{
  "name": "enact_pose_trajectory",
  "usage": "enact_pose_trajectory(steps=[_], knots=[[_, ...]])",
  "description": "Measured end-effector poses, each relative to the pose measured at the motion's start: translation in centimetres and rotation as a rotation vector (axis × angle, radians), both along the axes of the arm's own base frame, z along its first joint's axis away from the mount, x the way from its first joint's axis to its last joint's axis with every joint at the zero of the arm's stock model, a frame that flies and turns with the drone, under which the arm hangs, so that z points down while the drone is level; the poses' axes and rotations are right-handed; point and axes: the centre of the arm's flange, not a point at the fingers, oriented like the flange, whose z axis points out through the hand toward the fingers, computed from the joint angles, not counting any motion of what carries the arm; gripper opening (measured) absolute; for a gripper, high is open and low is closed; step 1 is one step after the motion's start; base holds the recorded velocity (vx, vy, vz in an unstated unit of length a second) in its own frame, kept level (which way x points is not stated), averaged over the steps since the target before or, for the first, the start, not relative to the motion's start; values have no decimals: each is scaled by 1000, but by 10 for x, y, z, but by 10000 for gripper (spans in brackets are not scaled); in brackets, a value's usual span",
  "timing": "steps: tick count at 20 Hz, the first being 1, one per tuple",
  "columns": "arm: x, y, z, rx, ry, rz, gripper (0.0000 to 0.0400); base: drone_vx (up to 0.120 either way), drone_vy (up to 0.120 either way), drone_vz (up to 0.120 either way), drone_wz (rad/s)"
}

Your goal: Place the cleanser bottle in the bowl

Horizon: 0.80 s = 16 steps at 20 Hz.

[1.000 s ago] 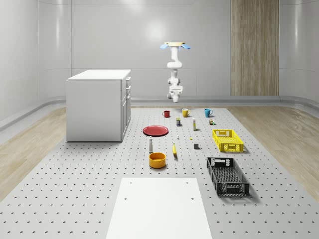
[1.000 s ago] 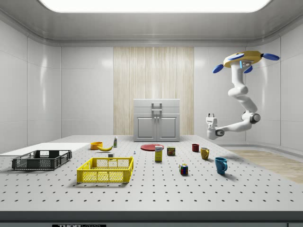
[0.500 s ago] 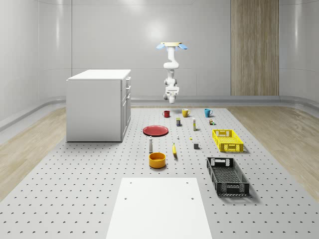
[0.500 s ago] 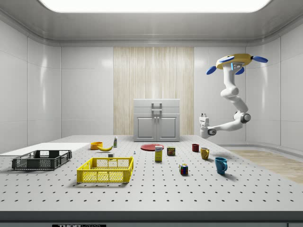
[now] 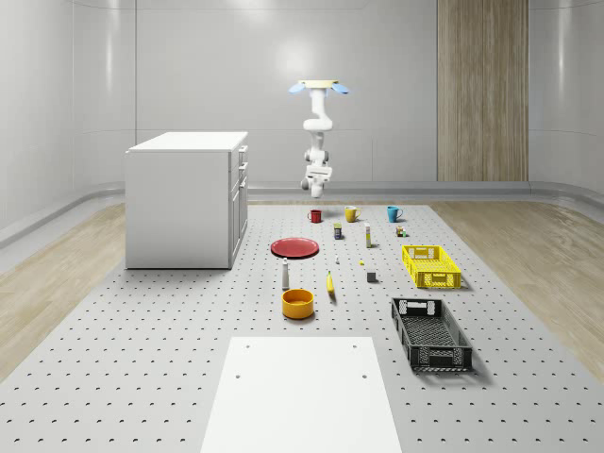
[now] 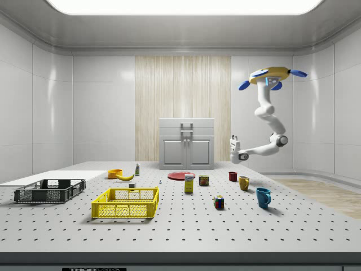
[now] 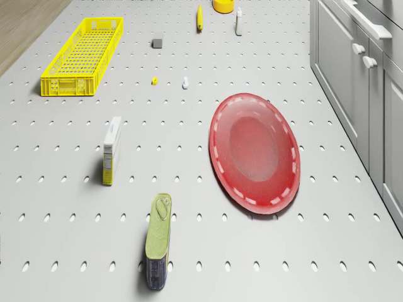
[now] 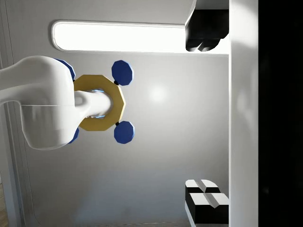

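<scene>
The cleanser bottle point(image 5: 285, 275) is a small white bottle standing upright on the table, just behind the orange bowl point(image 5: 297, 303). Both also appear in the side view, bottle point(image 6: 137, 169) and bowl point(image 6: 115, 173), and in the drone view, bottle point(image 7: 238, 22) and bowl point(image 7: 223, 5). The drone point(image 5: 316, 87) hovers high over the table's far end, near the red mug point(image 5: 315, 215). Its arm hangs down and bends so that the gripper point(image 6: 233, 139) points upward, far from the bottle. In the wrist view the gripper point(image 8: 204, 113) is open and holds nothing; the drone point(image 8: 99, 102) shows beyond it.
A red plate point(image 5: 295, 247) lies between the robot and the bottle. A white cabinet point(image 5: 187, 198) stands at the whole-scene view's left. A banana point(image 5: 330, 283), yellow crate point(image 5: 431, 266), black crate point(image 5: 430, 332), mugs, a can point(image 7: 157, 242) and a box point(image 7: 111, 150) sit on the table.
The drone with its arm has shifted toward the whole-scene view's left and toward the side view's left, a little lower. The gripper stays open. Nothing on the table has moved.
</scene>
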Motion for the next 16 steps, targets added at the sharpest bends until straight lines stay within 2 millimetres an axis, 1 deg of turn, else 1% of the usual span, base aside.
enact_pose_trajectory(steps=[5,7,9,12,14,16], knots=[[0,17,-4,-171,-4,-5,400,120,0,0,0],[0,28,-8,-290,-5,-8,400,120,0,0,0],[0,42,-16,-451,-6,-13,400,120,0,0,0],[0,66,-39,-795,-6,-24,400,120,0,0,0],[1,80,-66,-1095,-6,-33,400,120,0,0,0],[2,86,-99,-1434,-5,-44,400,120,0,0,0]])
